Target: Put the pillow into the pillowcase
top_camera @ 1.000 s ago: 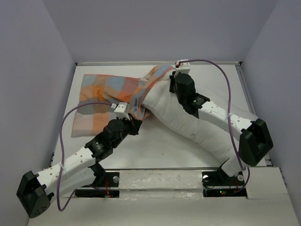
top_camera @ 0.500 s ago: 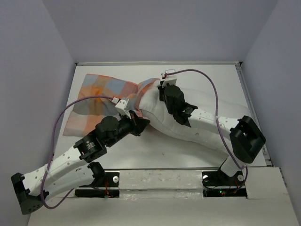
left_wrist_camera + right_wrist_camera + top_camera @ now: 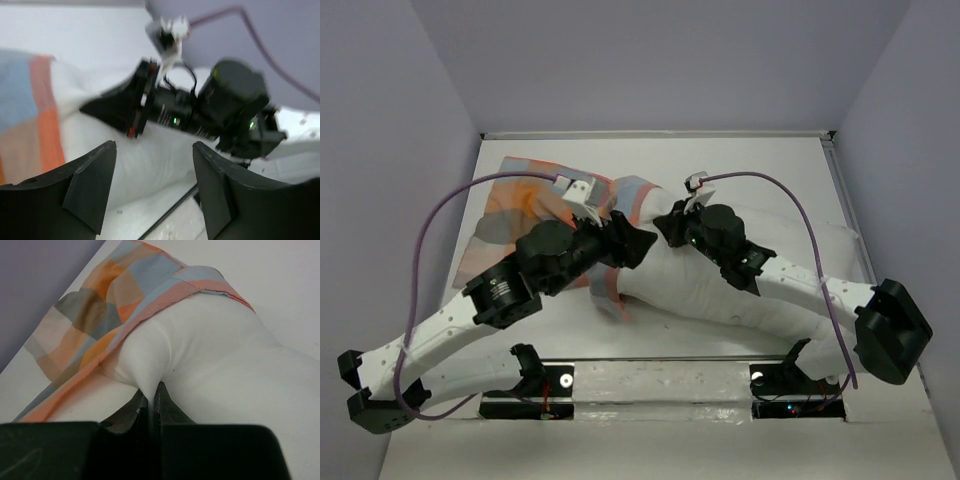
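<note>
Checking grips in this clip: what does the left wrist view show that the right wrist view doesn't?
Left wrist only: the left gripper, fingers spread and empty, and the right arm seen from outside. Right wrist only: the right gripper, fingers shut on a fold of the pillow. Both: the white pillow meeting the checked pillowcase.

Partly hidden seam, smeared wrist view
From above, the left arm [image 3: 490, 300] covers part of where the pillow [image 3: 690, 290] meets the pillowcase [image 3: 510, 205]. The left wrist picture is motion-blurred, softening the right gripper [image 3: 95, 107]; the finger bases of the left gripper [image 3: 152, 150] run off its bottom edge.
</note>
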